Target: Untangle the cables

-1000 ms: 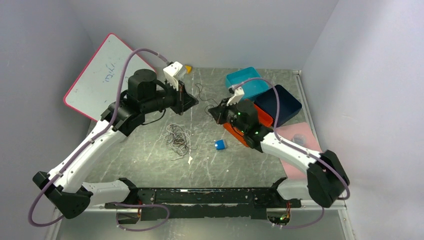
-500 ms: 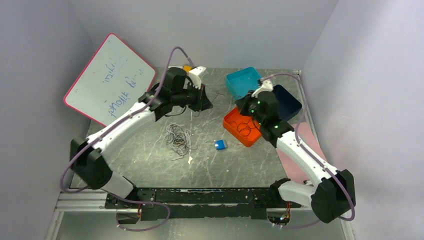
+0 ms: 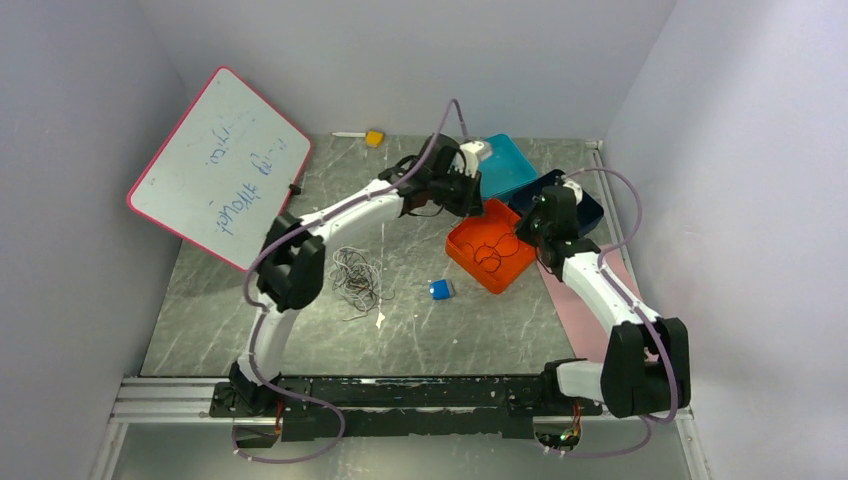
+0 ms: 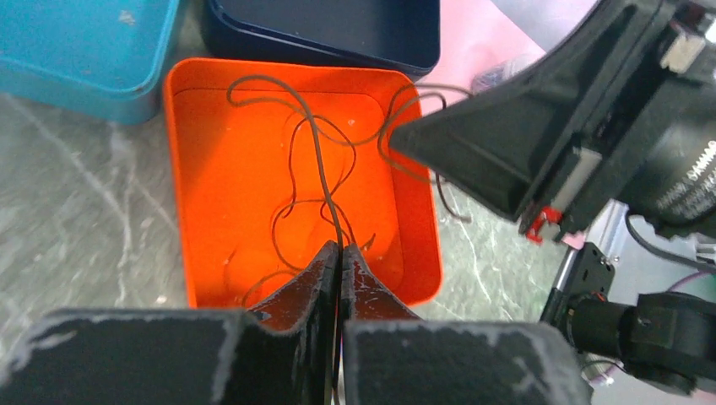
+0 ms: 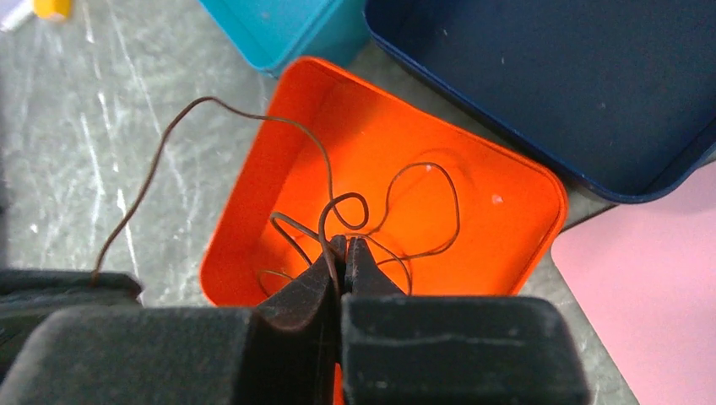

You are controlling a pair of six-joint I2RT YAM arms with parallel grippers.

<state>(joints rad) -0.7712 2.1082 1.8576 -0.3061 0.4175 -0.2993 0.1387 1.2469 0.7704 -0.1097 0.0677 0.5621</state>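
A thin black cable (image 4: 314, 135) hangs in loops over the orange tray (image 4: 211, 169), and both grippers hold it. My left gripper (image 4: 340, 249) is shut on one stretch of it above the tray's back-left side. My right gripper (image 5: 346, 243) is shut on another stretch above the tray (image 5: 380, 143), with the cable (image 5: 203, 99) arcing away left to the other gripper. In the top view the right gripper (image 3: 522, 232) sits at the tray's right edge (image 3: 505, 272). A whitish-grey tangle of cables (image 3: 355, 275) lies on the table to the left, away from both grippers.
A teal tray (image 3: 503, 163) and a dark blue tray (image 3: 575, 200) stand behind the orange one. A pink sheet (image 3: 590, 300) lies at the right. A small blue block (image 3: 440, 289) sits mid-table, a yellow piece (image 3: 374, 137) at the back, and a whiteboard (image 3: 215, 165) leans at the left.
Both arms swung right toward the orange tray, carrying the black cable with them. The left arm stretched out far across the table; the right gripper drew back to the tray's right side.
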